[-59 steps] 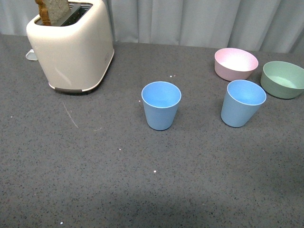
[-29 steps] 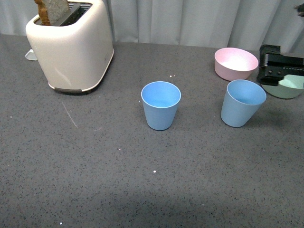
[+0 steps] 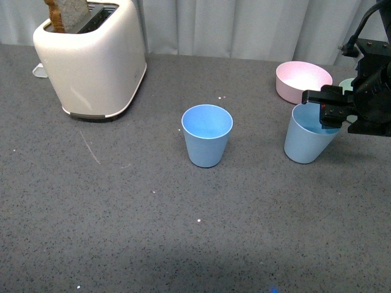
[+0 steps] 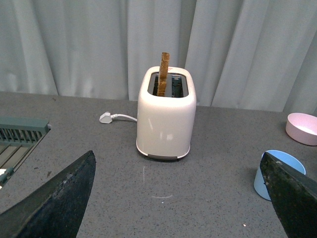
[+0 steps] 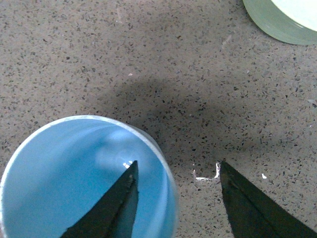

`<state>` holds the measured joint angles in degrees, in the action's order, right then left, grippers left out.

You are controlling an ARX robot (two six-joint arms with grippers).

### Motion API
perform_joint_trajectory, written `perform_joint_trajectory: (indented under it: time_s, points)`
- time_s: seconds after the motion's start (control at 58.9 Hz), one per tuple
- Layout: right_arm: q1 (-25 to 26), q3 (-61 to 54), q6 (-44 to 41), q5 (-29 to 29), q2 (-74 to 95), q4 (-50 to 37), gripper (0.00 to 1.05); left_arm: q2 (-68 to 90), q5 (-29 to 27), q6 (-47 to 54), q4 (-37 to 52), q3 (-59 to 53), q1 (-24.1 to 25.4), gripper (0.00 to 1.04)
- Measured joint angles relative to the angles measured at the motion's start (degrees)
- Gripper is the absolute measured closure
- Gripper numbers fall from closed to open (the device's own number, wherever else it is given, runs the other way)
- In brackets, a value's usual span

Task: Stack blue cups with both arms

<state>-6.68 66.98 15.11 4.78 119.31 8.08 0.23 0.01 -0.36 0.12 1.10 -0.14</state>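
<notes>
Over the table's right side, right gripper [image 3: 324, 107] lowered onto one blue cup [image 3: 304, 145], jaws apart, one finger [image 5: 111, 208] inside the rim, the other outside, clamping nothing. Just beyond, green bowl [image 5: 285, 22] and pink bowl [image 3: 302, 80]. Well apart leftward, second blue cup [image 3: 208, 139], upright. Left gripper [image 4: 177, 154] spread wide, empty, facing toaster [image 4: 166, 119].

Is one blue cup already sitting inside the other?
No: in the front view the middle blue cup and the right-hand blue cup stand apart from each other on the table.
</notes>
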Motion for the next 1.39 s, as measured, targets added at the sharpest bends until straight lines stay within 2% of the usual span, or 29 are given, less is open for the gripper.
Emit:
perform_joint_trajectory:
  time_s: [0.034,0.17,0.272,0.356,0.577,0.764,1.035,1.392]
  points:
    - [0.09,0.02,0.02,0.13,0.09,0.17,0.68,0.00,0.00,0.00,0.00,0.00,-0.02,0.07]
    - [0.61,0.04,1.40,-1.44,0.44,0.42,0.94,0.00,0.00,0.00,0.00,0.00,-0.02,0.07]
    - [0.76,0.22,2.21,-3.04,0.13,0.66,1.04,0.00,0.00,0.00,0.00,0.00,-0.02,0.07]
    - [0.81,0.22,2.82,-4.39,-0.42,0.87,1.04,0.00,0.00,0.00,0.00,0.00,-0.02,0.07]
    - [0.42,0.02,3.76,-12.68,-5.88,2.29,1.04,0.00,-0.02,0.00,0.00,0.00,-0.02,0.07]
    - [-3.43,0.48,4.42,-21.00,-12.79,2.78,1.04,0.00,0.00,0.00,0.00,0.00,-0.02,0.07]
    - [-11.19,0.92,3.87,-21.35,-12.57,4.55,1.04,0.00,0.00,0.00,0.00,0.00,-0.02,0.07]
    - [-12.70,0.92,3.45,-19.67,-9.66,3.04,1.03,0.00,0.00,0.00,0.00,0.00,0.00,0.07]
